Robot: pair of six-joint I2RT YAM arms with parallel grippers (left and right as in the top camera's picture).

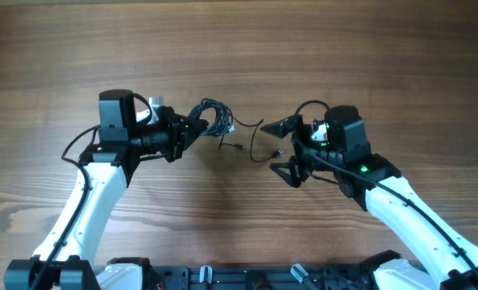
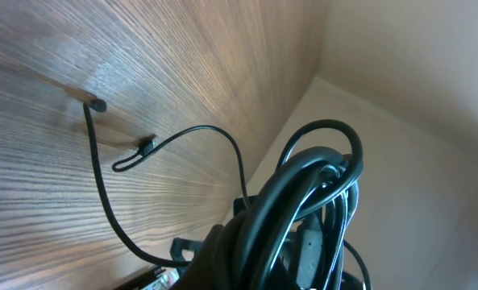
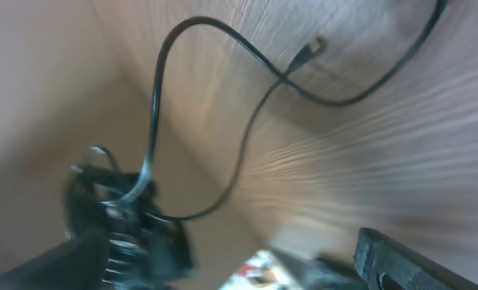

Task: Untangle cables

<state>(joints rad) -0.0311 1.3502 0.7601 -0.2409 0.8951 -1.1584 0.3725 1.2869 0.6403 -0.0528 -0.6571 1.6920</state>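
My left gripper (image 1: pixel 192 127) is shut on a knotted bundle of thin black cables (image 1: pixel 214 117), held well above the wooden table. In the left wrist view the bundle (image 2: pixel 311 201) fills the jaws (image 2: pixel 247 258) and hides the fingertips. Loose strands (image 1: pixel 255 141) trail from the bundle to the right, with small plug ends (image 2: pixel 146 145) lying on the wood. My right gripper (image 1: pixel 287 149) is open and empty, just right of the strands. The blurred right wrist view shows a strand and plug (image 3: pixel 307 50), the bundle (image 3: pixel 118 209) and my right gripper's jaws (image 3: pixel 335 258).
The wooden table (image 1: pixel 239 48) spreads all round. Thicker black cables run along the right arm (image 1: pixel 384 185). The arm bases stand at the front edge (image 1: pixel 239 278).
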